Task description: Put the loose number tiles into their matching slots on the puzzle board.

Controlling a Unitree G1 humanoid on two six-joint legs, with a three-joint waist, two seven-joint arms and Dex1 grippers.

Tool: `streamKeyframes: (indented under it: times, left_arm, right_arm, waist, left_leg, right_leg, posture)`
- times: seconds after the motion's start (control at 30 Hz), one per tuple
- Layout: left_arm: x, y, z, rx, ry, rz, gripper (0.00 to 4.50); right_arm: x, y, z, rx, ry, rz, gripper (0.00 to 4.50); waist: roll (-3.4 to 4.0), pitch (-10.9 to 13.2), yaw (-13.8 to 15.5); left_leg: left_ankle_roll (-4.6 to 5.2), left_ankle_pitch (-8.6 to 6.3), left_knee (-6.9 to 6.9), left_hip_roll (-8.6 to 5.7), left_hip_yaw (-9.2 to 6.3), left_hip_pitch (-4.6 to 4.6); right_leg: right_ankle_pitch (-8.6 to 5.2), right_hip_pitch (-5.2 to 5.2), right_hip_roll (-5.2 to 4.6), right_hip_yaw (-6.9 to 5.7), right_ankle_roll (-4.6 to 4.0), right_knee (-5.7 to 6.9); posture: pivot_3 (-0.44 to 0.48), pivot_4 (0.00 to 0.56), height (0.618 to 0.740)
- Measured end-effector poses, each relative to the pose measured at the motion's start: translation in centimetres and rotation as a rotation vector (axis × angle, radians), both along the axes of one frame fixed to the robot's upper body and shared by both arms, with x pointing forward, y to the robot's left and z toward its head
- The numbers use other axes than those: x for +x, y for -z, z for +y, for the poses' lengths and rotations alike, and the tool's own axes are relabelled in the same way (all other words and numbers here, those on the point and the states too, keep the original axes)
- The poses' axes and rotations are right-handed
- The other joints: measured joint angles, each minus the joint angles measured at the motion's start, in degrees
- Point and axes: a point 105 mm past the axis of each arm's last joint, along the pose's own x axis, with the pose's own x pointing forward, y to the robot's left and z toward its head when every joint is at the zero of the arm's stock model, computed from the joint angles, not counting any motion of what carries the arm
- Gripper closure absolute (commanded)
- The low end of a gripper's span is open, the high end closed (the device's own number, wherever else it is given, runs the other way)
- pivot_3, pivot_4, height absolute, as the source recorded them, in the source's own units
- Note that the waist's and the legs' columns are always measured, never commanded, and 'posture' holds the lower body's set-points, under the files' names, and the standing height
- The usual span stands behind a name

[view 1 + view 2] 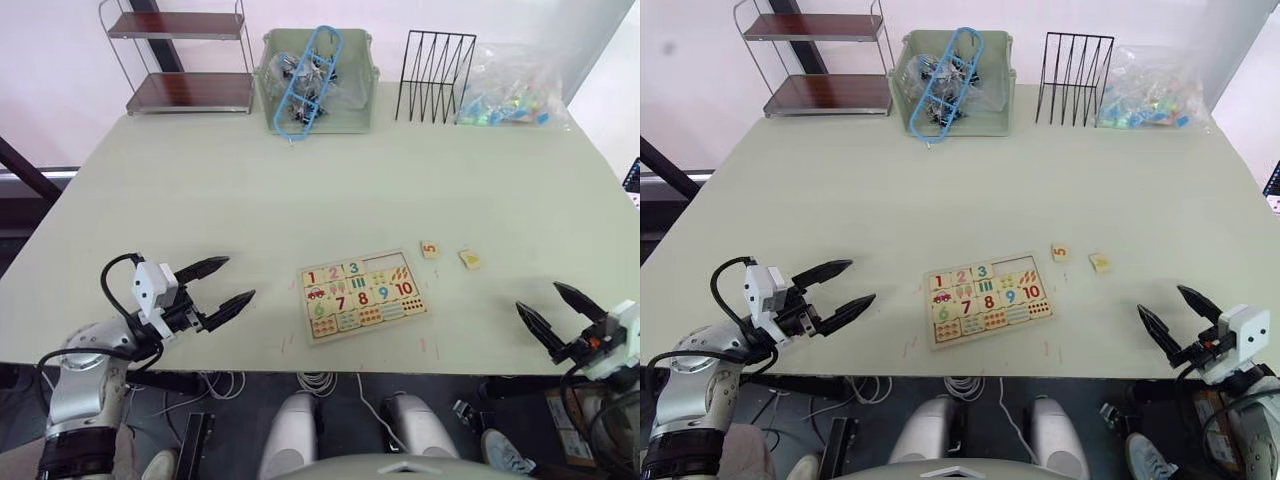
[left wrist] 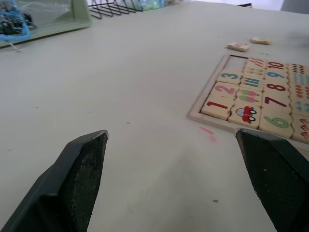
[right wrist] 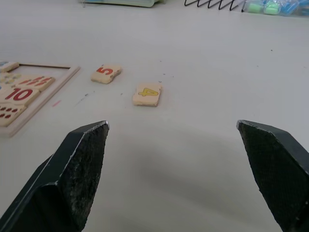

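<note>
- My left hand (image 1: 222, 283) hovers spread over the pale tabletop (image 1: 300, 190), left of the flat pale wooden puzzle board (image 1: 362, 295).
- Tiles 1, 2 and 3 sit in the board's top row, and the bare wooden slots (image 1: 385, 264) beside them are free.
- The small wooden tile with a red 5 (image 1: 429, 249) and the one with a yellow 4 (image 1: 469, 259) lie just right of the board. They look light, stiff and thin, so I'd pinch opposite edges.
- My right hand (image 1: 548, 308) is spread, near them.

We see a pale wooden puzzle board (image 1: 362, 296): red 1, pink 2, teal 3 on top; green 6, red 7 and 8, blue 9, red 10 below, plus a red car picture. Loose tile 5 (image 3: 105, 73) is red on pale wood, tile 4 (image 3: 147, 94) yellow. Table (image 1: 300, 190) is pale grey-green. Bin (image 1: 316, 82) is light green, with a blue loop (image 1: 310, 75) inside. Wire rack (image 1: 434, 76) is black.
</note>
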Motion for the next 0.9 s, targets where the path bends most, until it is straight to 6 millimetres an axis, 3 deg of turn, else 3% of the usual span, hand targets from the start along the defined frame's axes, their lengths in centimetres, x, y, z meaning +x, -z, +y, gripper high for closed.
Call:
streamKeyframes:
  times: [0.3,0.43,0.6,0.9]
  left_arm:
    - [0.5,-2.7,-2.6,0.013,0.279,-0.049,0.0]
    - [0.1,-3.0,-3.5,0.015,0.372,-0.033,0.0]
    - [-0.3,-3.4,-3.4,0.058,0.439,-0.023,0.0]
    - [-0.4,-4.4,-3.6,0.083,0.487,-0.035,0.0]
  right_arm:
    - [4.6,-1.9,2.4,-0.028,0.043,0.052,0.06]
    - [5.6,-2.1,4.8,-0.058,0.05,0.108,0.06]
    - [6.6,-1.7,6.3,-0.097,0.068,0.186,0.06]
    - [7.5,-1.1,6.7,-0.137,0.113,0.32,0.06]
  waist:
    - [0.0,0.0,0.03]
    - [0.0,0.0,0.02]
    - [-0.01,0.01,0.0]
    - [-0.01,0.01,-0.02]
  left_leg:
    - [0.01,0.0,0.0,0.0,-0.02,-0.04]
    - [0.0,0.0,-0.04,-0.01,-0.03,-0.18]
    - [0.01,0.0,-0.01,-0.01,-0.02,-0.21]
    - [0.01,0.0,-0.01,-0.01,-0.01,-0.26]
  right_leg:
    - [0.01,-0.03,0.05,0.0,0.0,0.03]
    - [0.1,-0.14,0.06,0.0,0.19,0.01]
    - [0.02,-0.16,0.05,0.0,0.04,0.01]
    - [0.1,-0.21,0.05,0.01,0.18,0.01]
  posture:
    - [0.0,0.15,0.74]
    - [0.0,0.15,0.74]
    - [0.0,0.15,0.74]
    - [0.0,0.15,0.74]
